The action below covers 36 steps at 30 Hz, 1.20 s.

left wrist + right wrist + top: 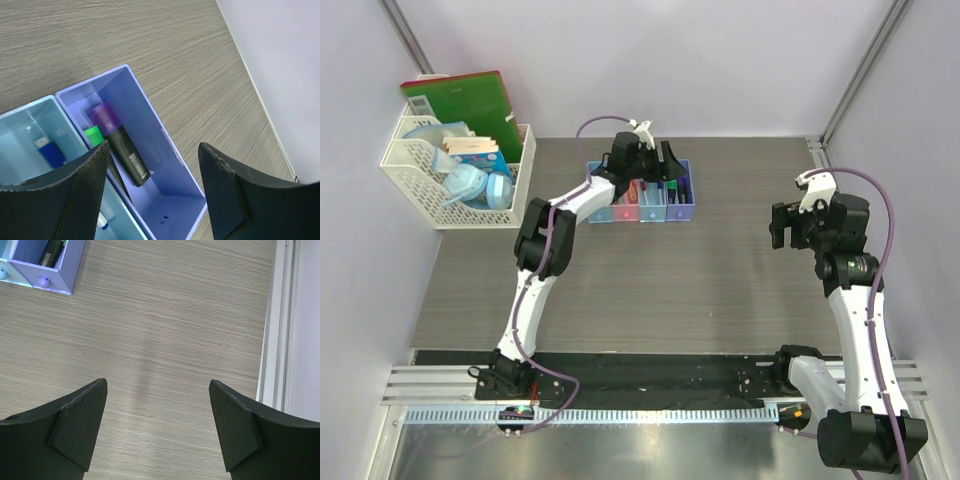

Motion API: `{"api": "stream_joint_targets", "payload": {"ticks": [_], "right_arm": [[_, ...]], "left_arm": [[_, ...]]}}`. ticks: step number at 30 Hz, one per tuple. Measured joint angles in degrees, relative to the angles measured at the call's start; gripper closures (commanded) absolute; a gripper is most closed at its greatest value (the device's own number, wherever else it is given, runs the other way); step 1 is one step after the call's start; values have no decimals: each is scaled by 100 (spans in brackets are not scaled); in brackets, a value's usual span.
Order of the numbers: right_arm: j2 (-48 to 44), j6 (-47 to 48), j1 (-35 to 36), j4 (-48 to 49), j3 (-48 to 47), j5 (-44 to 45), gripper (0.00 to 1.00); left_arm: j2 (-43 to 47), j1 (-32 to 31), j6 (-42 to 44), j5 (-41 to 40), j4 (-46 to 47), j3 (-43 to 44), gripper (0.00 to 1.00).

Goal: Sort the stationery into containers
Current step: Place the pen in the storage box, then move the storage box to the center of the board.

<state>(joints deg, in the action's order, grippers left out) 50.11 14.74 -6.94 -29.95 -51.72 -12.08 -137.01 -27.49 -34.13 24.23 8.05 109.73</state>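
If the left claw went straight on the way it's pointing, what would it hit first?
The left gripper, jaws open and empty, points down into the purple bin. Straight on, it would likely meet that bin's inside first, perhaps the purple-black highlighter lying there; depth is hard to judge.

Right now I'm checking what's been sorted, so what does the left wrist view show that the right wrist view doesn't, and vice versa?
Only left wrist: the purple-capped highlighter with its cap showing, and a blue-capped marker in the light blue bin. Only right wrist: the bins' front faces, with a round knob. Both: the purple bin, the table, and that arm's own open, empty tool: left tool, right tool.
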Motion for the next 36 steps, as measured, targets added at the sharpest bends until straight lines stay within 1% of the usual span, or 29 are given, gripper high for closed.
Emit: {"api": "stream_joint_targets", "payload": {"ticks": [8, 9, 11, 12, 13, 14, 15, 18, 22, 25, 27, 29, 31, 33, 36], "right_arm": [[2, -33, 0, 4, 0, -105, 12], [4, -35, 0, 7, 0, -136, 11], [31, -50, 0, 26, 0, -192, 10], [66, -68, 0, 37, -2, -243, 8], [116, -92, -2, 37, -7, -286, 6], [188, -120, -2, 37, -13, -337, 4], [267, -138, -2, 28, -26, -382, 0], [487, -179, -4, -37, -101, -533, 0], [723, -219, -4, -203, -326, -789, 0], [778, -245, -4, -221, -420, -922, 0], [850, -278, -4, -201, -474, -938, 0], [988, -334, 0, -107, -533, -931, 2], [1314, -490, 72, 50, -658, -883, 4], [1814, -682, 210, 258, -890, -734, 5], [2487, -905, 481, 605, -1182, -507, 7]], "left_arm": [[35, 105, 15, 24, 149, -61, 22], [79, 125, 31, 31, 151, -114, 15], [195, 164, 111, 33, 98, -210, 6], [282, 188, 190, 26, 17, -256, 0], [404, 216, 297, 20, -94, -297, 0], [579, 249, 400, -15, -260, -363, 0], [769, 282, 538, -50, -398, -424, 0], [1628, 387, 1104, -330, -903, -767, 0], [3268, 551, 2059, -922, -1523, -1637, 0], [4277, 761, 2538, -1078, -1718, -2367, 0], [4677, 986, 2750, -1054, -1818, -2767, 0], [4771, 1174, 2920, -1058, -1858, -3071, 0], [4564, 1305, 3042, -1091, -1969, -3195, 0], [4188, 1314, 3091, -1143, -2050, -3169, 0], [3399, 1276, 3176, -1338, -2293, -2874, 0]]}}
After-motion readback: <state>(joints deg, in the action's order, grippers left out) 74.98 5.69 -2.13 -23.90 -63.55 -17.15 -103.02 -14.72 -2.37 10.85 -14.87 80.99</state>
